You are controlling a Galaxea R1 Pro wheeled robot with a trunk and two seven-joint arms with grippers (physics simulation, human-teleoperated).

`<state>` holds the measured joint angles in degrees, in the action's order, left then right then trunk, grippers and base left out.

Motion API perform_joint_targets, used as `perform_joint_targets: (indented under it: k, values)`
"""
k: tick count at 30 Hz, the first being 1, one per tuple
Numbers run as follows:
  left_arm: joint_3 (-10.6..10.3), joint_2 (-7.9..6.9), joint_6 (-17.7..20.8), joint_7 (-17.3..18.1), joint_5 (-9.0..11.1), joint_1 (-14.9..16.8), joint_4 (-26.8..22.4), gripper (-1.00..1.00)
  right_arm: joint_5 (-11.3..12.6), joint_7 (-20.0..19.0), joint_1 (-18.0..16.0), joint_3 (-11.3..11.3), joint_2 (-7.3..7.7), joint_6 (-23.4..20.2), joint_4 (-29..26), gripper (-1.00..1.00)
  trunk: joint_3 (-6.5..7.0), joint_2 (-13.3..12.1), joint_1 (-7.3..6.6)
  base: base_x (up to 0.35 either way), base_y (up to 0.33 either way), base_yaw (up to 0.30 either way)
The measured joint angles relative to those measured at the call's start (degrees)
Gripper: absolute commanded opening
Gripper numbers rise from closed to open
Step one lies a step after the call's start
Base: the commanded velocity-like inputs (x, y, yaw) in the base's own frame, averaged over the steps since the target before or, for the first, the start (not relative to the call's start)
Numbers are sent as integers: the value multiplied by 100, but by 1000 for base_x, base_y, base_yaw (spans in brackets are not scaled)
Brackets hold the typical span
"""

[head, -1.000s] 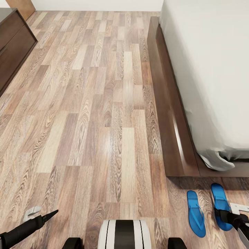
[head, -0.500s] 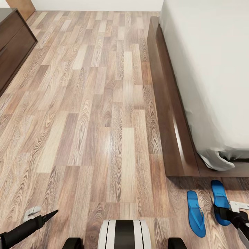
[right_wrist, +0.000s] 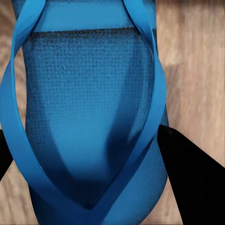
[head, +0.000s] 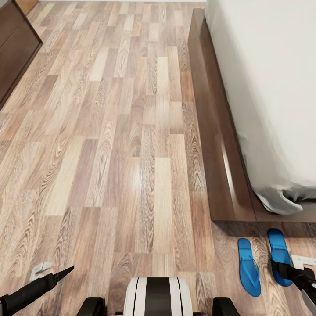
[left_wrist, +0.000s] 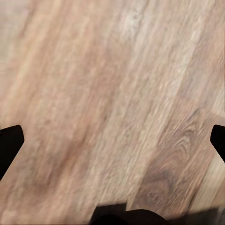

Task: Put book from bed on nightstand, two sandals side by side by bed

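The right pincer point(right_wrist: 84, 154) grasps one blue sandal point(head: 279, 254) on the floor point(head: 131, 153), its fingers point(right_wrist: 187, 173) flanking the sole. The other sandal point(head: 249, 265) lies just beside it, parallel, both near the corner of the bed point(head: 228, 175). The left pincer point(left_wrist: 112, 145) hangs released over bare planks.
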<state>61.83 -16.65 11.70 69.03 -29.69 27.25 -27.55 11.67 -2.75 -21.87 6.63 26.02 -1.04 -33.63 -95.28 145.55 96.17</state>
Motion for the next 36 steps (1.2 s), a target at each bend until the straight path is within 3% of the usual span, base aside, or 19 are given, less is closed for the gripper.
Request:
perform_joint_targets:
  k: [22,36]
  values:
    - [0,0,0,0,0,2,0,100,0,4,0,-1,0,-7,0,-100,-488,29,57,0,0,0]
    - [0,0,0,0,0,0,0,100,-3,-2,4,13,0,162,25,-100,-488,30,56,0,0,0]
